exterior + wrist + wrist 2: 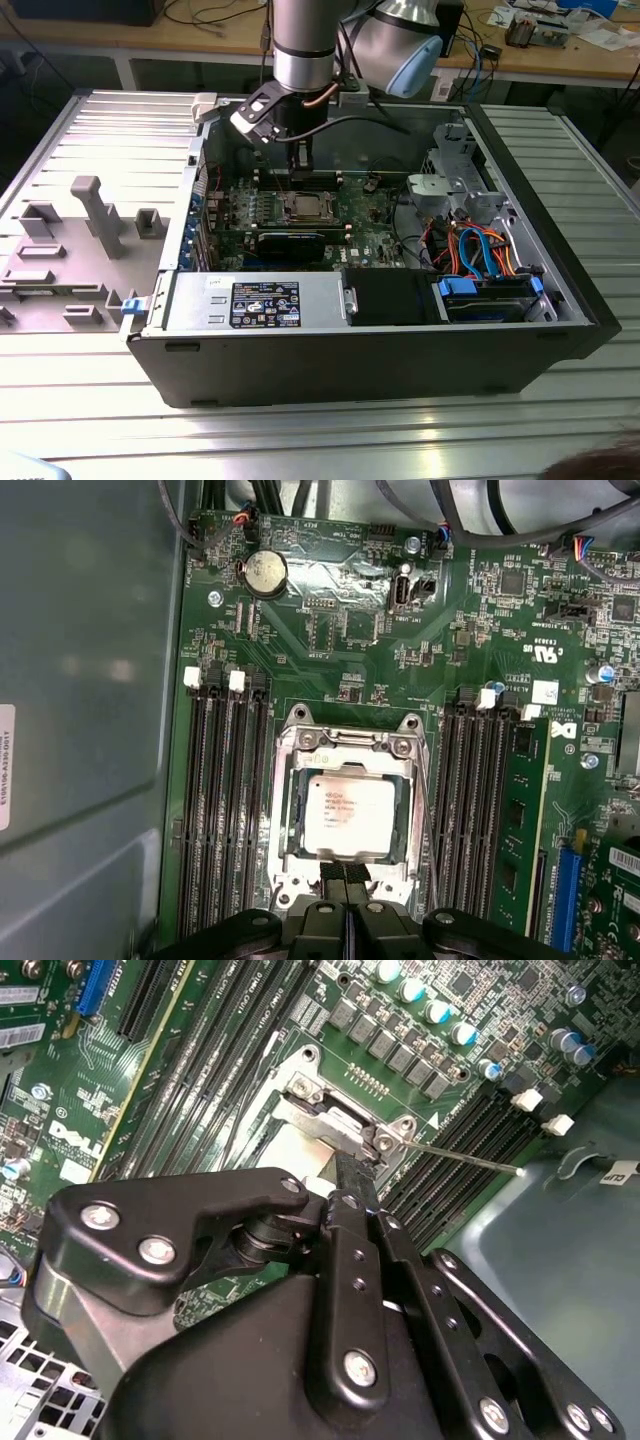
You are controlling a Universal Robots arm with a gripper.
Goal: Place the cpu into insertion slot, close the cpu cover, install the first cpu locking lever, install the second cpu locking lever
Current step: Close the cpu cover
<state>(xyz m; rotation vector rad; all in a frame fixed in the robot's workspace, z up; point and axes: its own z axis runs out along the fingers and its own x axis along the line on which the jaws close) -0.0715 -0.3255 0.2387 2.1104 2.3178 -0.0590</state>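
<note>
1. At the exterior view's left, a grey tray of plastic blocks (90, 230) is sitting on the ribbed table (300, 440), well apart from the work
2. Inside the open computer case (300, 350), the arm is reaching down with its gripper (300, 165) hanging just above the socket (290, 208)
3. In the first wrist view the chip (350, 802) is lying flat in the socket, and the cover plate (345, 742) appears to be lying down around it, framing its pale face
4. The gripper is holding its two fingers (330, 880) pressed together with nothing between them, and in the second wrist view the tips seem to be touching the cover plate's edge
5. A thin lever rod (465, 1157) is sticking out free beside the socket, over the memory slots (470, 1140), and looks unlatched
6. The danger is lying in that narrow contact: tips sliding off thin metal could be scraping the green board (330, 630), and a springy loose rod could be snapping back or letting the cover plate lift
7. At the exterior view's right, coloured cables (480, 250) are bunching well clear of the arm
</note>
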